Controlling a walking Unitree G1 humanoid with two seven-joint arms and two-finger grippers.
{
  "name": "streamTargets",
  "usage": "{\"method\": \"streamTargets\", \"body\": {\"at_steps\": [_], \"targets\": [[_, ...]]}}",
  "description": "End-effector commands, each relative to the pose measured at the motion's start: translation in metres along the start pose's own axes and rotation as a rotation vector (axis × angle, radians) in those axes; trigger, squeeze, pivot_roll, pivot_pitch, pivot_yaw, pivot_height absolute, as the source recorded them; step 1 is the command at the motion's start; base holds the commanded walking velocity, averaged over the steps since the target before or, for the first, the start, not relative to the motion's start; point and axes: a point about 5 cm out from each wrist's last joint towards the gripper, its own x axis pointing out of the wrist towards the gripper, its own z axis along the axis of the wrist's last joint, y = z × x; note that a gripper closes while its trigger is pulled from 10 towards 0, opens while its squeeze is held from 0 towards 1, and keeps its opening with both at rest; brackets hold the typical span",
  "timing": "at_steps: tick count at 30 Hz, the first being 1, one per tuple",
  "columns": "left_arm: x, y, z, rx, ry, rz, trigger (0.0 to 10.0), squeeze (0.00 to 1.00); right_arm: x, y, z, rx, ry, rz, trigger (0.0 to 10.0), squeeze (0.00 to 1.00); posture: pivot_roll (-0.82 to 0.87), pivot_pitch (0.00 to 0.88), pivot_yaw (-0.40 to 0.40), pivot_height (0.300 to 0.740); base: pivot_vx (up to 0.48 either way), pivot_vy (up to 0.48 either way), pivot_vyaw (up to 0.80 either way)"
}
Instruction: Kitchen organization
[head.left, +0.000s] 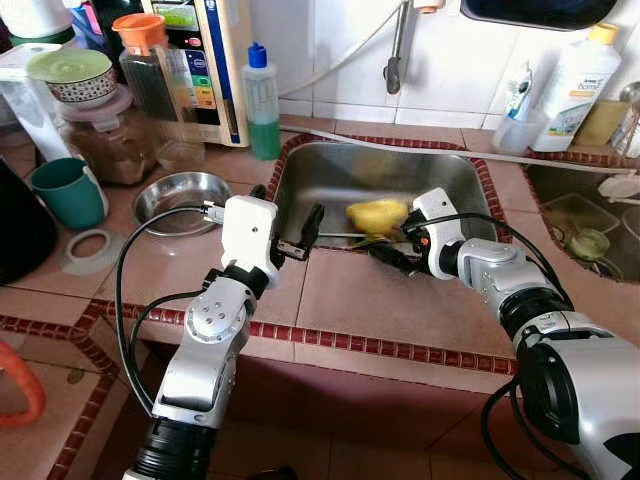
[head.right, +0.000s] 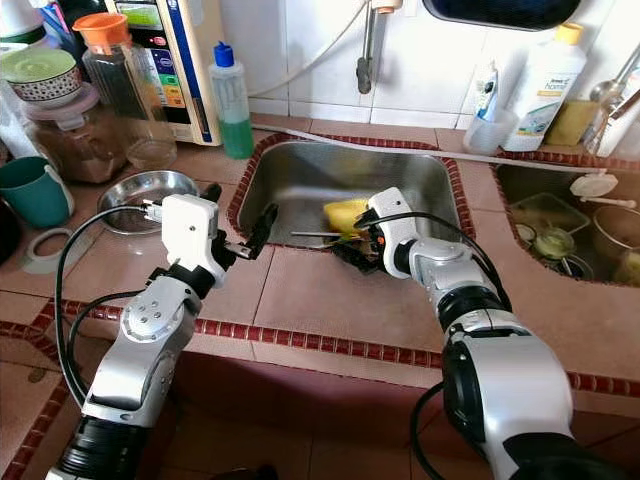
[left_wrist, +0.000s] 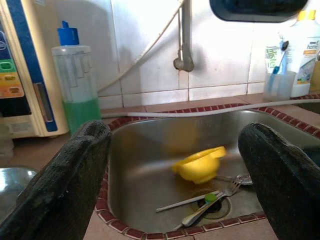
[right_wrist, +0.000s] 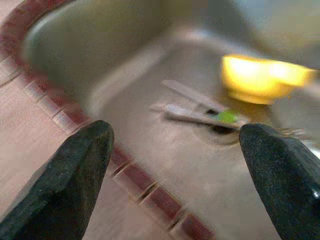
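A steel sink (head.left: 335, 175) is set into the tiled counter. In it lies a yellow bowl (head.left: 378, 215), tipped on its side, with a fork and other cutlery (left_wrist: 202, 209) near the drain. My left gripper (head.left: 287, 208) hovers open over the sink's near left corner, looking across the basin at the yellow bowl (left_wrist: 200, 164). My right gripper (head.left: 396, 250) is open at the sink's front rim, just in front of the bowl and above the cutlery (right_wrist: 195, 116). Neither gripper holds anything.
A steel dish (head.left: 180, 197), a teal cup (head.left: 68, 190), jars (head.left: 105, 135) and a green soap bottle (head.left: 262, 105) crowd the counter left of the sink. A tap (head.left: 397, 45) hangs behind it. A white bottle (head.left: 575, 85) and a second basin (head.left: 585, 235) are on the right.
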Motion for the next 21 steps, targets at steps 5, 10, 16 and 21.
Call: {"method": "streamTargets", "body": {"at_steps": [5, 10, 16, 21], "targets": [[0.004, 0.007, -0.001, 0.038, 0.020, 0.052, 10.0, 0.00, -0.002, -0.010, 0.032, 0.006, -0.150, -0.108, 10.0, 1.00, 0.12, 0.047, 0.036, 0.740, 0.000, 0.000, 0.00], [0.016, 0.033, -0.005, 0.079, 0.069, 0.166, 10.0, 0.00, 0.001, 0.002, 0.047, 0.000, -0.250, -0.022, 10.0, 0.00, 0.10, 0.056, 0.032, 0.740, 0.000, 0.000, 0.00], [0.031, 0.067, -0.012, 0.121, 0.174, 0.331, 10.0, 0.00, 0.005, 0.024, 0.051, -0.004, -0.346, 0.156, 10.0, 0.00, 0.06, 0.063, 0.035, 0.740, 0.000, 0.000, 0.00], [0.039, 0.093, -0.018, 0.092, 0.259, 0.479, 10.0, 0.00, 0.003, 0.042, 0.040, -0.040, -0.387, 0.260, 10.0, 0.00, 0.04, 0.066, 0.038, 0.740, 0.000, 0.000, 0.00]]}}
